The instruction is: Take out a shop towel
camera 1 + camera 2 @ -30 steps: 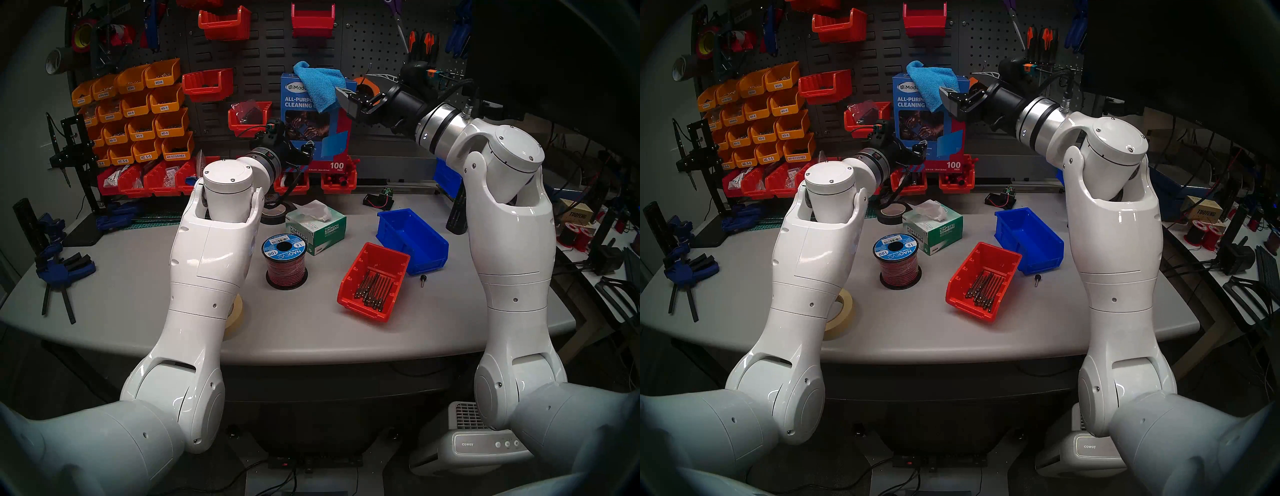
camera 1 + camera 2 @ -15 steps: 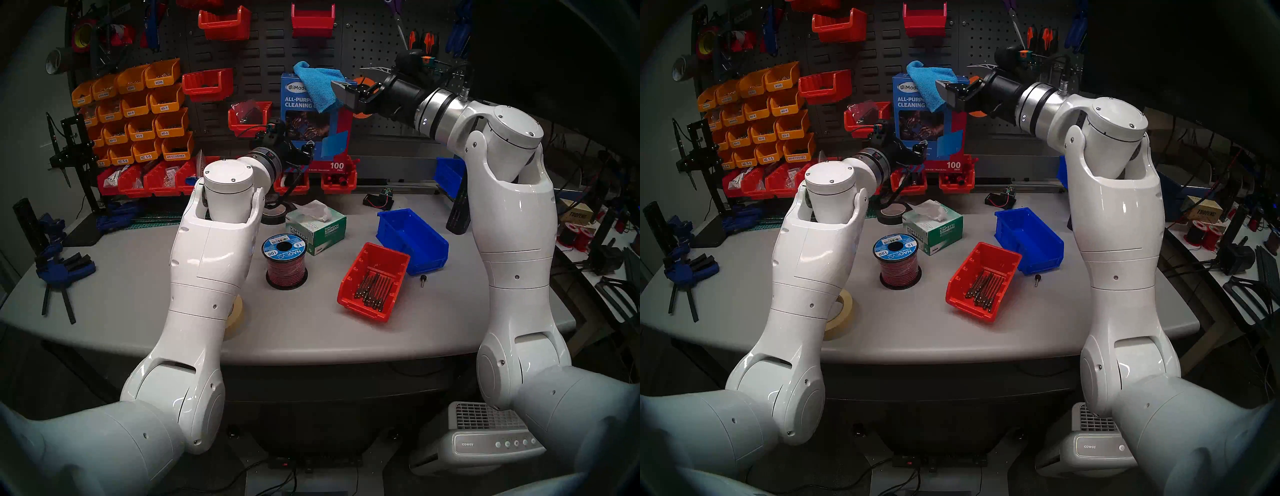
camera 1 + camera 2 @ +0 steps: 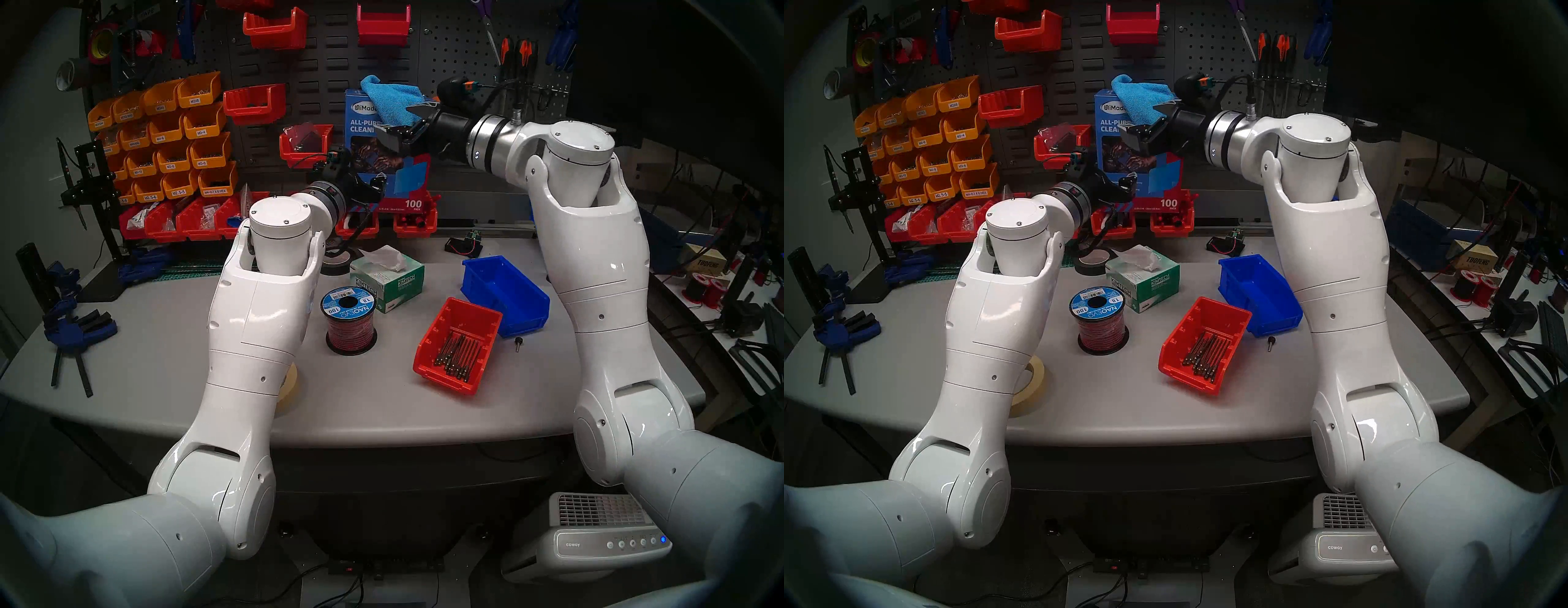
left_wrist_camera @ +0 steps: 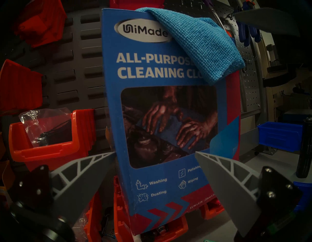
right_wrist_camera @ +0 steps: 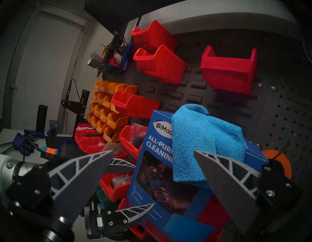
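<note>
You are looking at a workshop bench. A dark pegboard (image 3: 297,72) rises along the far edge of the grey table (image 3: 169,339) and carries rows of labelled orange parts bins (image 3: 169,136) holding small hardware, with red bins (image 3: 275,27) hooked above and beside them. Screwdrivers (image 3: 519,53), scissors and tape rolls (image 3: 99,44) hang on the board. Blue clamps (image 3: 78,329) lie at the table's left edge. Near its middle stand a wire spool (image 3: 350,320), a box of lab wipes (image 3: 388,278) and a red bin of metal bits (image 3: 460,346). Beyond the right edge, a second bench (image 3: 721,297) holds more spools and cables.
</note>
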Available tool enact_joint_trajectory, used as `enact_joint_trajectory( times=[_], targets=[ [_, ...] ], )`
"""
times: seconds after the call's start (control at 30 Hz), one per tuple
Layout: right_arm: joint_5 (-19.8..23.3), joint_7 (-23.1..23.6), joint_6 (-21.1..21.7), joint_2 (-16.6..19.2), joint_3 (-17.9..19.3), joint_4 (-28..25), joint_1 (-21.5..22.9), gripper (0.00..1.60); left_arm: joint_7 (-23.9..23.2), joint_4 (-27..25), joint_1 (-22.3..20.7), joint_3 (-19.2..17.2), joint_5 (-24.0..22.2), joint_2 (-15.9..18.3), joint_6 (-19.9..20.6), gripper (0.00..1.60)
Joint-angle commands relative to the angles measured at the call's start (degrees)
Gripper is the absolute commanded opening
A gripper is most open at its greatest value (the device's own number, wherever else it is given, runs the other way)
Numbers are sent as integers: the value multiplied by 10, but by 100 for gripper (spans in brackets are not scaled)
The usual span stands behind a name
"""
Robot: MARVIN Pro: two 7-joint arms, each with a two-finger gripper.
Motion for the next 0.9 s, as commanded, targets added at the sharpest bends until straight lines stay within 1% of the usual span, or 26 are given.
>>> enact_joint_trajectory(
  times=[0.0, 0.07, 0.1, 0.13, 0.17, 0.2, 0.23, 0.3, 0.37, 0.43, 0.47, 0.63, 0.67, 0.7, 0.73, 0.77, 0.8, 0.87],
  targets=[
    [-20, -2, -13, -15, 2, 14, 58, 160, 1, -29, -18, -2, -1, -2, -4, 160],
    [-30, 0, -15, -17, -1, 27, 69, 160, 1, -33, -16, -3, -1, -1, -3, 160],
    [-33, 3, -14, -15, -5, 37, 82, 160, 1, -34, -16, -4, -1, -1, -2, 160],
    [-36, 1, -19, -19, 1, 27, 66, 160, 1, -35, -15, -4, -1, -1, -2, 160],
    [-36, 1, -19, -19, 1, 27, 66, 160, 1, -35, -15, -4, -1, -1, -2, 160],
    [-38, 5, -16, -18, -4, 42, 85, 160, 1, -36, -15, -4, -1, 0, -2, 160],
    [-44, 7, -18, -19, -4, 47, 92, 160, 1, -38, -14, -4, -1, 0, -1, 160],
    [-49, 8, -21, -21, -1, 46, 90, 160, 1, -40, -13, -4, -1, 0, 0, 160],
    [-56, 12, -23, -21, -3, 56, 101, 160, 1, -42, -12, -4, -1, 0, 1, 160],
    [-61, 15, -26, -22, -2, 59, 102, 160, 1, -44, -11, -4, -1, 0, 1, 160],
    [-64, 20, -26, -22, -4, 70, 114, 160, 1, -45, -10, -4, -1, 0, 2, 160],
    [-75, 30, -33, -27, -2, 85, 122, 160, 0, -49, -9, -4, -1, 0, 4, 160],
    [-78, 35, -34, -27, -4, 96, 131, 137, 0, -50, -8, -4, -1, -1, 4, 160],
    [-82, 40, -39, -29, -2, 102, 132, 37, 0, -51, -8, -3, -1, -1, 6, 160],
    [-82, 40, -39, -29, -2, 102, 132, 37, 0, -51, -8, -3, -1, -1, 6, 160],
    [-84, 44, -41, -30, -3, 111, 138, 15, 0, -51, -7, -3, -1, -1, 6, 160],
    [-86, 48, -42, -30, -3, 119, 144, 0, 0, -52, -7, -3, -1, -1, 7, 160],
    [-90, 55, -45, -31, -4, 134, 155, 0, 0, -52, -6, -3, -1, -1, 8, 160]
  ],
)
